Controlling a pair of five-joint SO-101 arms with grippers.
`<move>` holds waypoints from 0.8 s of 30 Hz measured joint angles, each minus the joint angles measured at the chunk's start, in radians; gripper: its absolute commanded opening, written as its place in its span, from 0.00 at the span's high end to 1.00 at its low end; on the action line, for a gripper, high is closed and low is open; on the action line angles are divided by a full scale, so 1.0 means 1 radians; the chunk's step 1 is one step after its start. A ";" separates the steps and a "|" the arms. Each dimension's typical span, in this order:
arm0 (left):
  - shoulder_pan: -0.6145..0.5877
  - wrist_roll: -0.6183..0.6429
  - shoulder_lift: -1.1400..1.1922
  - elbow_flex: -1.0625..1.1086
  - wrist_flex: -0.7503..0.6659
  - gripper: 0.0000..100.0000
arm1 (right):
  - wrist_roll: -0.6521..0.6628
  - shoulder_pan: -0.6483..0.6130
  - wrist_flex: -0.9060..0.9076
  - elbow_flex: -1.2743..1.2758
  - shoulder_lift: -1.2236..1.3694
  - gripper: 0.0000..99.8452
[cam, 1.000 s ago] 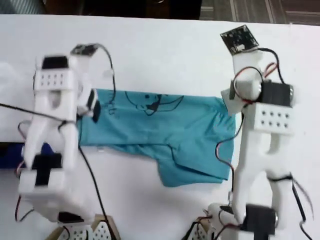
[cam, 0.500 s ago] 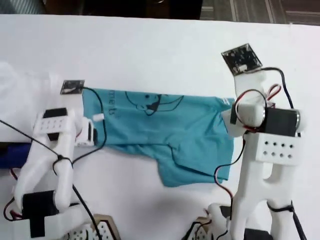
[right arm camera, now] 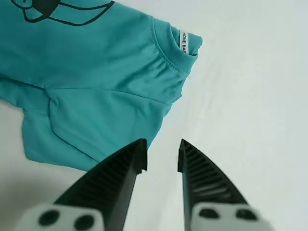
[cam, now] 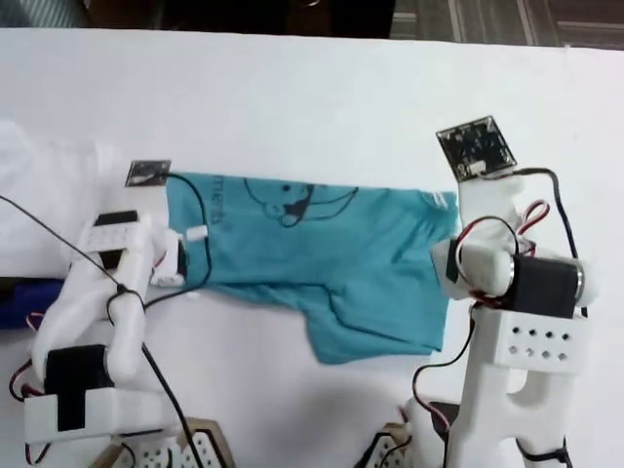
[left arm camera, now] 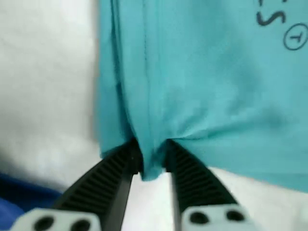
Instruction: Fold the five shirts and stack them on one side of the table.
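Mid-table: teal shirt lies flat-ish, partly folded, with its long axis running across the table from one arm to the other. One sleeve flap sticks out toward the arm bases. The left claw is clamped shut on a small bunch of fabric at its end of the shirt, and cloth is puckered between the tips. The right claw is cracked open a narrow gap with nothing in it. It sits over bare table just off the shirt's other end, the one with the neck label. From the right claw the shirt lies toward the left arm. The nearest edge is just beside the tip of one finger, so a grab looks like a short shift inward, not a reach. My read: the left end is secured and the right end isn't, and a fold along the long axis needs both. A white cloth is bunched right up against the left end, with something blue past it at the table edge. Either could get snagged if the left claw drags that way. The left arm's wire drapes over the shirt corner, a possible catch. On the right claw's side, only bare table next to the shirt.
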 measured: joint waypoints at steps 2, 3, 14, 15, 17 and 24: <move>-0.002 0.000 0.002 -0.023 0.025 0.94 | 0.000 0.000 0.000 0.018 -0.003 0.88; -0.002 0.000 0.002 -0.038 0.040 0.94 | 0.000 0.000 0.000 0.020 -0.003 0.88; -0.002 0.000 0.002 -0.204 0.213 0.95 | 0.000 0.000 0.000 0.028 -0.003 0.88; -0.003 0.000 0.002 -0.212 0.221 0.95 | 0.000 0.000 0.000 0.028 -0.003 0.88; -0.014 0.000 0.002 -0.221 0.229 0.95 | 0.000 0.000 0.000 0.028 -0.003 0.88; -0.071 -0.037 0.003 -0.221 0.233 0.95 | 0.000 0.000 0.000 0.028 -0.003 0.88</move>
